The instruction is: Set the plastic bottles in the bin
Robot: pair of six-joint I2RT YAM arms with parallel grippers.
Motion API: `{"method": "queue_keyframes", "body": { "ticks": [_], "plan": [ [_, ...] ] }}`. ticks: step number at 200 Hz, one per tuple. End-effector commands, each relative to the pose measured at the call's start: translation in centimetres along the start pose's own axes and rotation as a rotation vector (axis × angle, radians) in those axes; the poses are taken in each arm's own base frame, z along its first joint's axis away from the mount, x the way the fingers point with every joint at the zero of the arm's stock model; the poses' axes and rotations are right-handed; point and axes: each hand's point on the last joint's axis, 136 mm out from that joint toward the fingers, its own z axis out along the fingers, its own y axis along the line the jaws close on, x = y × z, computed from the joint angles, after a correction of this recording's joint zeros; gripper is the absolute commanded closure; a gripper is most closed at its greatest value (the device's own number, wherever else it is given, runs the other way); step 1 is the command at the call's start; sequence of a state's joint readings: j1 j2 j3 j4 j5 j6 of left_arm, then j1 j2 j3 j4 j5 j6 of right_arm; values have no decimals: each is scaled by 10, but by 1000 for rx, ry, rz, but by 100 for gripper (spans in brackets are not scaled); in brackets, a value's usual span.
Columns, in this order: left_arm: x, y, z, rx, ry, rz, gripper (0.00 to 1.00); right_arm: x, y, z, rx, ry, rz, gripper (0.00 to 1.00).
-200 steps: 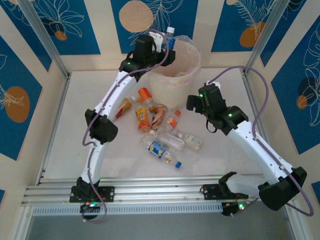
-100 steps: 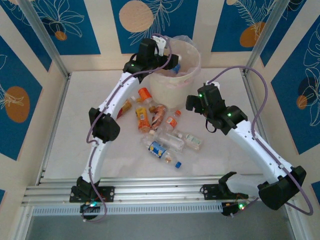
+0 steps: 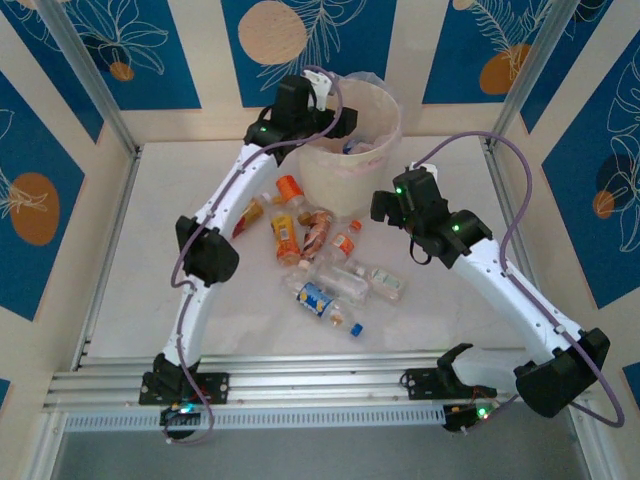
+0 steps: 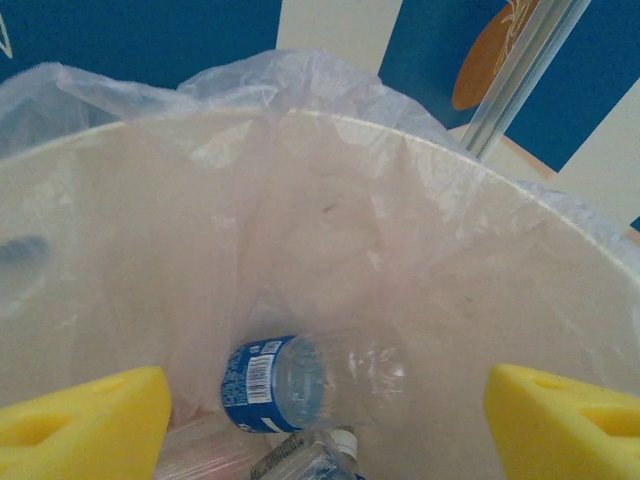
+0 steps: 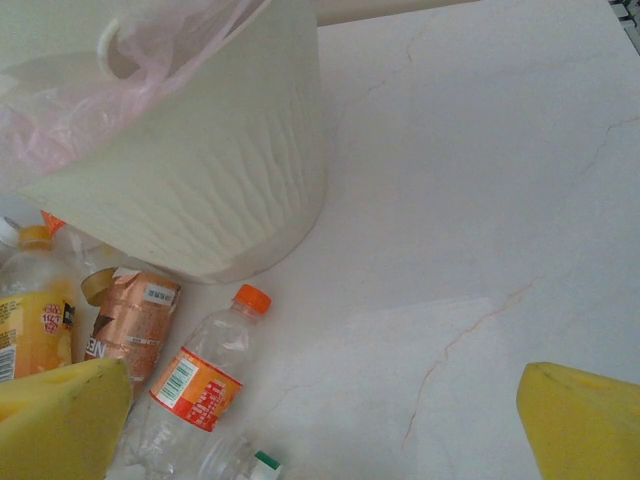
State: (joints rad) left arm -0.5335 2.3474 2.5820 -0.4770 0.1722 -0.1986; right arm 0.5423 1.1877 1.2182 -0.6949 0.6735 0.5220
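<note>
1. Now the left gripper (image 4: 325, 425) has opened wide over the bin (image 4: 430, 160) and holds nothing; the blue-label bottle (image 4: 300, 382) it carried lies inside.
2. The right gripper (image 5: 320, 425) hangs wide open and empty beside the bin, above the remaining bottles (image 3: 320, 255).
3. We cannot count the bin's bottles: its bottom is cut off.

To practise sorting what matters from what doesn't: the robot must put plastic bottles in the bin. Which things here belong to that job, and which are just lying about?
Part of the job:
the bin
the blue-labelled bottle inside it
the loose bottles on the table

Just there:
the patterned wall panels
the metal rail
the purple cable
</note>
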Motion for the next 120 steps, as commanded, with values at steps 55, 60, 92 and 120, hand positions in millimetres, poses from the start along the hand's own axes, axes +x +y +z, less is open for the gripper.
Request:
{"method": "queue_keyframes", "body": {
  "ticks": [55, 60, 92, 120],
  "plan": [
    [-90, -20, -137, -142, -115, 106, 1, 13, 7, 13, -14, 46, 4, 1],
    [-85, -15, -141, -171, -92, 109, 0, 14, 7, 13, -14, 49, 2, 1],
    [-30, 31, -166, -402, 103, 159, 0, 18, 3, 13, 8, 63, 4, 1],
    [21, 72, -204, -618, 195, 185, 1, 19, 2, 13, 16, 69, 4, 1]
  ]
}}
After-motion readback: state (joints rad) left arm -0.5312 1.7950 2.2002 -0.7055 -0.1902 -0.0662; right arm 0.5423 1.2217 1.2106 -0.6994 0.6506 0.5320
